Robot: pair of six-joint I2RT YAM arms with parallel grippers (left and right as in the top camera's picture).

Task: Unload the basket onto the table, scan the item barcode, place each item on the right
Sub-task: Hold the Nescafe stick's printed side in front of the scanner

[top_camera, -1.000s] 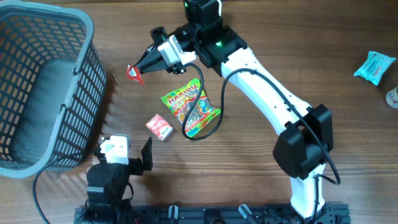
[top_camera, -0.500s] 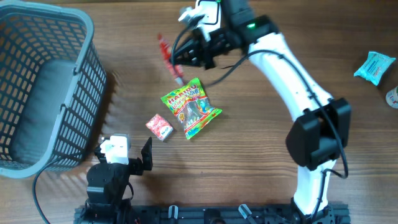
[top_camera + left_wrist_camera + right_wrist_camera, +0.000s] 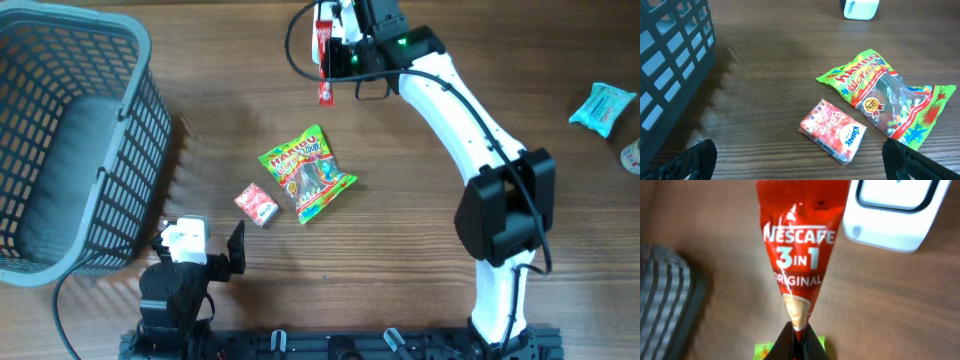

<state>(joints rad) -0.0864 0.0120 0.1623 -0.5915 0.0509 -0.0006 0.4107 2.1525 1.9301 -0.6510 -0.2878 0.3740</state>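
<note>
The right end effector (image 3: 796, 347), clamped on the tail of the Nescafe sachet (image 3: 800, 255), holds it above the surface (image 3: 560, 200) beside the white scanner (image 3: 895, 210) (left end effector (image 3: 800, 167) idles open), so presenting seems underway; next, its barcode must face the scanner.

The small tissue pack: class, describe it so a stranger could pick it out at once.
Start at the grey basket on the left and look right to the green gummy bag. The tissue pack lies beside the bag's lower-left corner, small, pink and red, blocky rather than flat.
</note>
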